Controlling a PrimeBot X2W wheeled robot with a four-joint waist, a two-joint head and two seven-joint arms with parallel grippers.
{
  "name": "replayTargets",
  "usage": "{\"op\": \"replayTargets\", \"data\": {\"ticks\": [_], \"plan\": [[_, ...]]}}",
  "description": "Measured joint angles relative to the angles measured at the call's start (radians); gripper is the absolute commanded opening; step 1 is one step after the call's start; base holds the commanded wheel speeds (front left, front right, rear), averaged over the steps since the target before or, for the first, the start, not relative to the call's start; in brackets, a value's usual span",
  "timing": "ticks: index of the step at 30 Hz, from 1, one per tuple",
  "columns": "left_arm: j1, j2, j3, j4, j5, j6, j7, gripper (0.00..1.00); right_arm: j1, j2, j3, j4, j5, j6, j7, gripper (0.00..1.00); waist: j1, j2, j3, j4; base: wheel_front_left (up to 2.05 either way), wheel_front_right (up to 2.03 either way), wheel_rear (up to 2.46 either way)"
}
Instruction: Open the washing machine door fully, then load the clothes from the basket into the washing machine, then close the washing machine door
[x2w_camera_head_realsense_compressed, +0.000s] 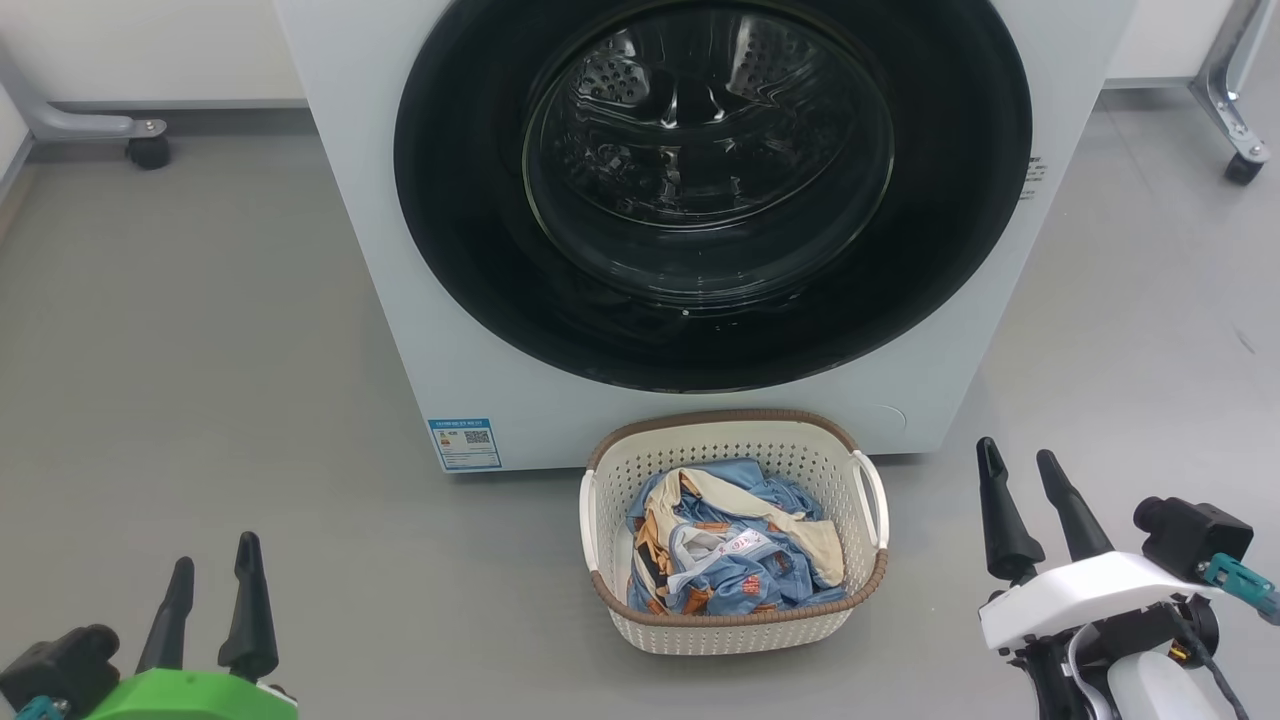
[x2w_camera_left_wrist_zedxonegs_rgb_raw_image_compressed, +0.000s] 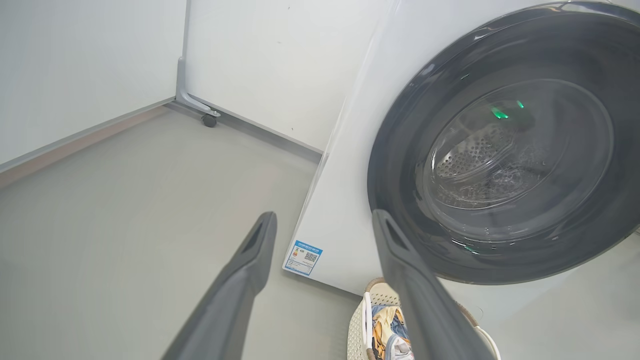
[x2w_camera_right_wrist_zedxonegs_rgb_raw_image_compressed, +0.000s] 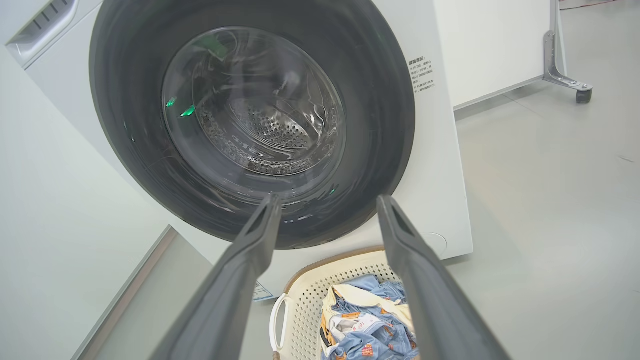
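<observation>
2 end effectors (x2w_camera_head_realsense_compressed: 215, 550) (x2w_camera_head_realsense_compressed: 1015, 449) (fingers apart) flank the basket (x2w_camera_head_realsense_compressed: 720, 416).

On the grey floor (x2w_camera_head_realsense_compressed: 200, 350), white panels (x2w_camera_head_realsense_compressed: 150, 45) stand on metal legs (x2w_camera_head_realsense_compressed: 80, 122) with black castors (x2w_camera_head_realsense_compressed: 148, 152).

The basket (x2w_camera_head_realsense_compressed: 735, 425) sits on the floor (x2w_camera_head_realsense_compressed: 200, 350) between the left pincer (x2w_camera_head_realsense_compressed: 215, 552) and the right pincer (x2w_camera_head_realsense_compressed: 1016, 452), slightly ahead of both and nearer the right one, with the clothes (x2w_camera_head_realsense_compressed: 735, 560) lying in it. Just behind the basket, farther ahead of both pincers, stands the washer (x2w_camera_head_realsense_compressed: 400, 300), its door (x2w_camera_head_realsense_compressed: 480, 250) set in the front facing them and its sticker (x2w_camera_head_realsense_compressed: 464, 443) low on that front, ahead of the left pincer. Far ahead and outward of each pincer, to either side of the washer, stand the left castor (x2w_camera_head_realsense_compressed: 150, 152) and the right castor (x2w_camera_head_realsense_compressed: 1243, 168).
</observation>
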Motion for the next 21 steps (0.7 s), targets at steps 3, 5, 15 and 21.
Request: {"op": "replayTargets", "data": {"ticks": [3,5,15,21], "plan": [[0.005,0.001,0.007,-0.012,0.070,0.005,-0.009,1.00,0.000,-0.001,0.004,-0.001,-0.047,0.000,-0.010,1.00,0.0000,0.0000,-0.001,-0.001,0.00,0.00,0.00],[0.011,0.002,0.012,-0.020,0.115,0.006,-0.011,1.00,0.000,-0.001,0.004,-0.001,-0.077,0.000,-0.016,1.00,0.0000,0.0000,-0.002,-0.002,0.00,0.00,0.00],[0.035,0.000,0.030,-0.039,0.312,0.019,-0.034,1.00,0.001,-0.002,0.003,0.002,-0.225,0.000,-0.044,1.00,0.0000,0.0000,-0.005,-0.003,0.00,0.00,0.00],[0.061,-0.004,0.053,-0.042,0.410,0.026,-0.049,1.00,0.002,-0.004,0.003,0.011,-0.311,0.000,-0.062,1.00,0.0000,0.0000,-0.007,-0.004,0.00,0.00,0.00]]}}
